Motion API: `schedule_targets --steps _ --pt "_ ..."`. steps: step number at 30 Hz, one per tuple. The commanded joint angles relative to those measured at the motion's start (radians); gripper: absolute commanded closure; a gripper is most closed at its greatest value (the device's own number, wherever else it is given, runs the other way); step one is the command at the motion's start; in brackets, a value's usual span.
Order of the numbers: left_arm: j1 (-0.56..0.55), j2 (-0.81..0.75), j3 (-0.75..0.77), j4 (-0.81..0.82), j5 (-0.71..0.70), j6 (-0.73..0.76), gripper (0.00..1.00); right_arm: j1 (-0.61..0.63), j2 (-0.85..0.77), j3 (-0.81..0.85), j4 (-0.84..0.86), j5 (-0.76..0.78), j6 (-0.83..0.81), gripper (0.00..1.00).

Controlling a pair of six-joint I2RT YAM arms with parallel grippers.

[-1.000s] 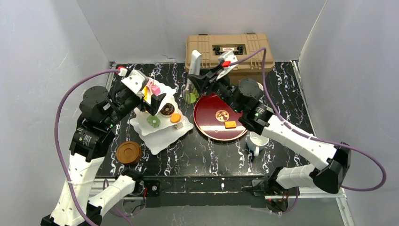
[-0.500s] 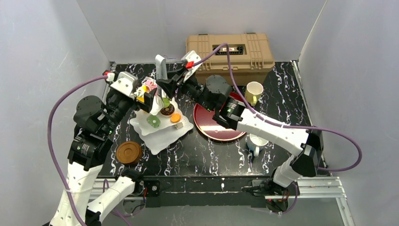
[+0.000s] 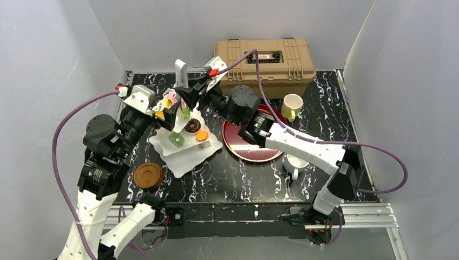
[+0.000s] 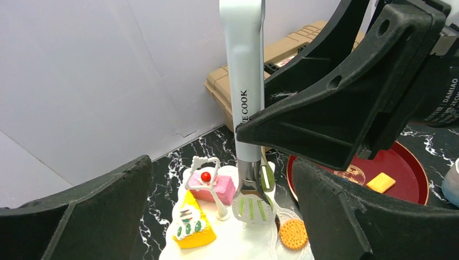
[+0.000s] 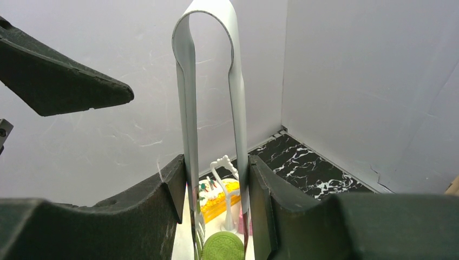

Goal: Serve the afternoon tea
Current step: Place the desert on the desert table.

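Note:
The white three-tier stand (image 3: 187, 154) stands left of centre. Its top tier (image 4: 254, 244) carries a pink cake (image 4: 214, 187) and a yellow cake (image 4: 190, 227). A brown donut (image 3: 191, 125), an orange biscuit (image 3: 202, 135) and a green pastry (image 3: 176, 140) lie on lower tiers. My right gripper (image 3: 189, 100) is shut on metal tongs (image 5: 208, 54). The tongs pinch a green round biscuit (image 5: 223, 249) just above the top tier. My left gripper (image 3: 168, 111) stands open with the top tier below and beyond its fingers, holding nothing. A cream-yellow mug (image 3: 292, 104), a white mug (image 3: 295, 162) and a brown coaster (image 3: 148, 175) sit on the table.
The dark red tray (image 3: 254, 149) lies right of the stand, partly under my right arm, with a yellow cracker (image 4: 380, 182) on it. The tan case (image 3: 265, 57) stands at the back wall. White walls close in the left, back and right sides.
My right arm has swung left from over the red tray, carrying the tongs and green biscuit to above the stand's top tier. My left gripper has shifted slightly left, still open.

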Motion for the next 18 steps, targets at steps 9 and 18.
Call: schedule_targets --steps 9,18 --pt "0.002 -0.015 0.004 0.023 -0.014 0.003 0.01 0.006 0.018 0.032 0.158 0.014 0.008 0.70" --pt "0.002 -0.007 0.017 0.026 -0.013 0.016 0.01 0.006 0.018 0.025 0.162 0.009 0.012 0.60"
